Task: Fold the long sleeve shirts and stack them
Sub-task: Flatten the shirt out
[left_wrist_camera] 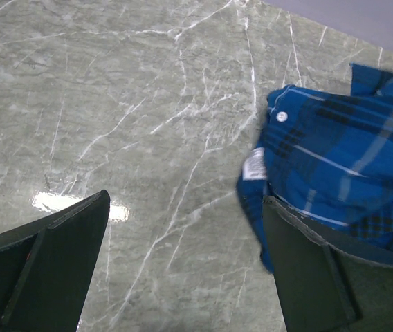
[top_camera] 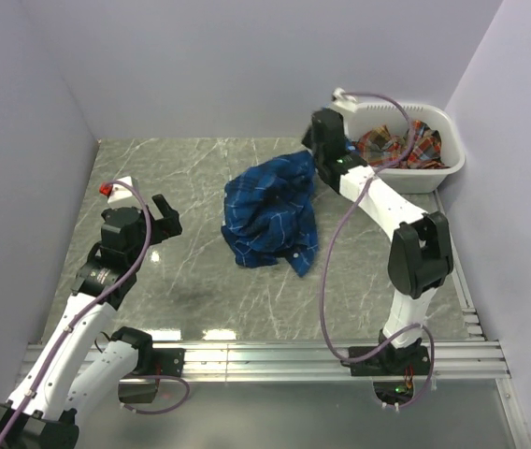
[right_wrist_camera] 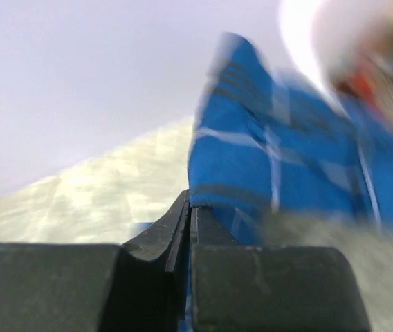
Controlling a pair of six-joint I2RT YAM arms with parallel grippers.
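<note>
Marble table [top_camera: 191, 168]: grasp step. My right gripper [right_wrist_camera: 190, 207] clamps the blue shirt [top_camera: 270, 210]; left gripper [left_wrist_camera: 186, 228] wide, empty. Next, I judge: spread flat.

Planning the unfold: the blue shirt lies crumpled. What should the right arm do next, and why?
Probably lift a little: the right gripper has jaws shut on an edge of the blue shirt, which lies bunched on the table; raising should unfurl it.

Crumpled shirt [top_camera: 270, 210] central on table [top_camera: 191, 281], basket [top_camera: 417, 178] far right, second shirt [top_camera: 406, 145] inside
</note>
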